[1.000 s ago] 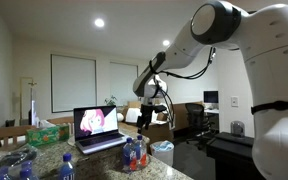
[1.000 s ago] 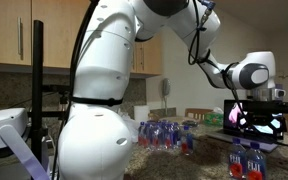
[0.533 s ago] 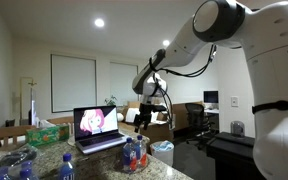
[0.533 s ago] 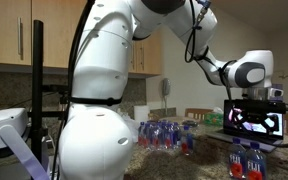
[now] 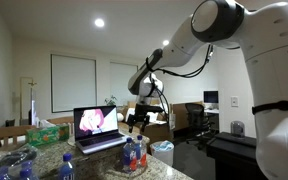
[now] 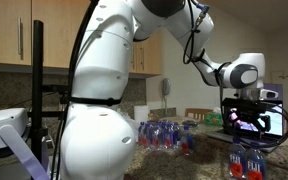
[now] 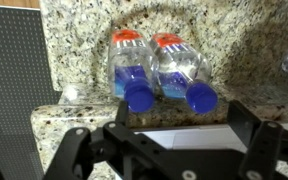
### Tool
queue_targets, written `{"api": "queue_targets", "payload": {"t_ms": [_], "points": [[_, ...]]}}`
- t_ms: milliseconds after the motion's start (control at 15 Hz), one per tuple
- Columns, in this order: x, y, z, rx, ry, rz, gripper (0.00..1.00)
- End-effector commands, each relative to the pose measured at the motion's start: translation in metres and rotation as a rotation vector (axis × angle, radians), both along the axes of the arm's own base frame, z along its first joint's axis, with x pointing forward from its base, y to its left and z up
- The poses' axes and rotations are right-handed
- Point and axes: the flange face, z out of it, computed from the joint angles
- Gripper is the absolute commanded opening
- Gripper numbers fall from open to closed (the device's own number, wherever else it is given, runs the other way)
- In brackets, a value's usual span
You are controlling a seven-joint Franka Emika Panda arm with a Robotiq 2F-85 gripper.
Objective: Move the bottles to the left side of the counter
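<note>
counter and room: i am looking at a speckled granite counter (image 7: 234, 40) carrying a lit laptop (image 5: 97, 128). a green tissue box (image 5: 46, 133) is sitting beside the laptop, on its far side from the arm. wooden cabinets (image 6: 149, 55) are hanging on the wall by the arm's base and a ceiling light (image 5: 99, 22) is glowing above.

task items: in the wrist view two bottles (image 7: 164, 70) are sitting side by side and touching, blue caps nearest the camera, beside the laptop near the counter's rounded edge. more bottles are standing in a cluster further from the laptop.

tool: the gripper (image 5: 137, 120) is hanging above the pair with its fingers spread wide, gripping nothing.

change: since the earlier frame the gripper has been shifting toward the laptop and slightly upward. the fingers are remaining spread.
</note>
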Motion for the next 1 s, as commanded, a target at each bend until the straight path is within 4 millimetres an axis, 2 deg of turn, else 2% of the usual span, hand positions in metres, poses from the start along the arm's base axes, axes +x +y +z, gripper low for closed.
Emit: {"api": "queue_targets", "payload": {"t_ms": [0, 400, 933], "points": [[0.012, -0.007, 0.003, -0.008, 0.014, -0.102, 1.0], [0.029, -0.02, -0.006, -0.028, 0.066, -0.157, 1.0], [0.041, -0.023, -0.026, -0.038, 0.177, -0.172, 1.0]]}}
